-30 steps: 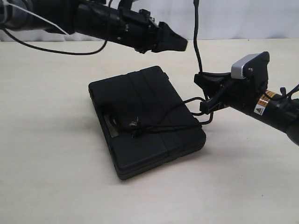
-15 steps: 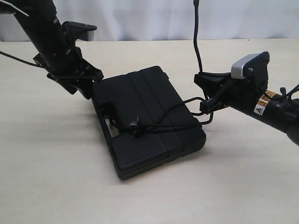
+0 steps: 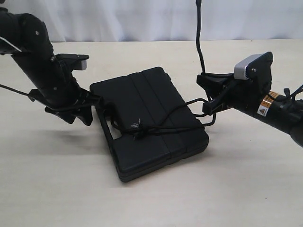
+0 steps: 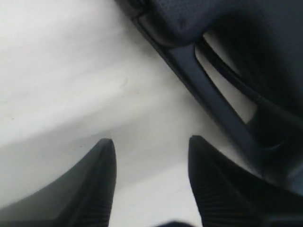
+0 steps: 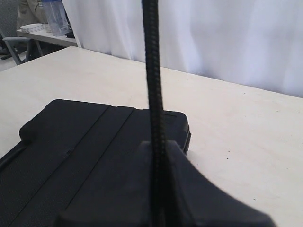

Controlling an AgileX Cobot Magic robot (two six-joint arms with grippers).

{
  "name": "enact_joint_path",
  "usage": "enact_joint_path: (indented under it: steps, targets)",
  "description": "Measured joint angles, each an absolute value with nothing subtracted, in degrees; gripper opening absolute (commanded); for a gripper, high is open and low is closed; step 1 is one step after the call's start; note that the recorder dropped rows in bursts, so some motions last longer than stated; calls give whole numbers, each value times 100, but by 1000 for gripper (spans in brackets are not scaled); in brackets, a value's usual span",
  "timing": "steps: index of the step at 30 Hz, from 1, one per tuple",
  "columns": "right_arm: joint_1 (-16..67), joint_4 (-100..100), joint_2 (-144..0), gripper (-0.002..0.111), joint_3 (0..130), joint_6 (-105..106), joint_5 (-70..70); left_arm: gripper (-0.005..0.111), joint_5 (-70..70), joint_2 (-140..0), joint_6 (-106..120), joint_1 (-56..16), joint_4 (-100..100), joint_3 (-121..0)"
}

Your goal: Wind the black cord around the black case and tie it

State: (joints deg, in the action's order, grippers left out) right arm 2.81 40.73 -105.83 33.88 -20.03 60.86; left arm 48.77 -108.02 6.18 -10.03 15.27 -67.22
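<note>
The black case (image 3: 147,120) lies flat on the table, its handle slot (image 3: 112,128) towards the left. The black cord (image 3: 165,126) runs across its lid with a frayed knot (image 3: 137,126) near the slot. A strand leads off the case's right edge to my right gripper (image 3: 204,80), then rises out of view. In the right wrist view that gripper (image 5: 158,144) is shut on the cord (image 5: 152,71), above the case (image 5: 85,142). My left gripper (image 3: 80,116) is low beside the case's left end. It (image 4: 151,149) is open over bare table, next to the case's handle (image 4: 213,99).
A white curtain (image 3: 156,19) backs the pale table (image 3: 57,179). The left arm (image 3: 38,56) stands over the table's left side, and the right arm (image 3: 279,111) reaches in from the right edge. A side table with a bottle (image 5: 54,14) shows far behind.
My left arm has swung from above the case's far side down to its left end, close to the table. The right gripper, cord and case have not moved.
</note>
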Motion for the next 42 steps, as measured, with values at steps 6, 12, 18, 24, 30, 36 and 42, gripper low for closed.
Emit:
enact_joint_path:
  steps: [6, 12, 18, 24, 30, 36, 42]
  targets:
    - [281, 4125, -10583, 4, 3388, -2034, 6075, 46, 4202, -10802, 496, -1003, 2184, -6560]
    - [281, 4165, -10583, 4, 3388, -2048, 6075, 46, 3875, -10802, 471, -1003, 2549, -6549]
    - [281, 4187, -10583, 4, 3388, -2048, 6075, 46, 3638, -10927, 471, -1003, 2623, -6549]
    - [281, 4187, -10583, 4, 3388, -2048, 6075, 46, 3667, -11277, 447, -1003, 2737, -6549]
    - [281, 4187, -10583, 4, 3388, -2048, 6075, 46, 3468, -11488, 437, -1003, 2961, -6559]
    - [281, 4187, -10583, 4, 3388, -2059, 6075, 46, 3200, -11758, 437, -1003, 3048, -6570]
    - [281, 4187, -10583, 4, 3388, -2310, 6075, 18, 2874, -11833, 437, -1003, 3037, -6610]
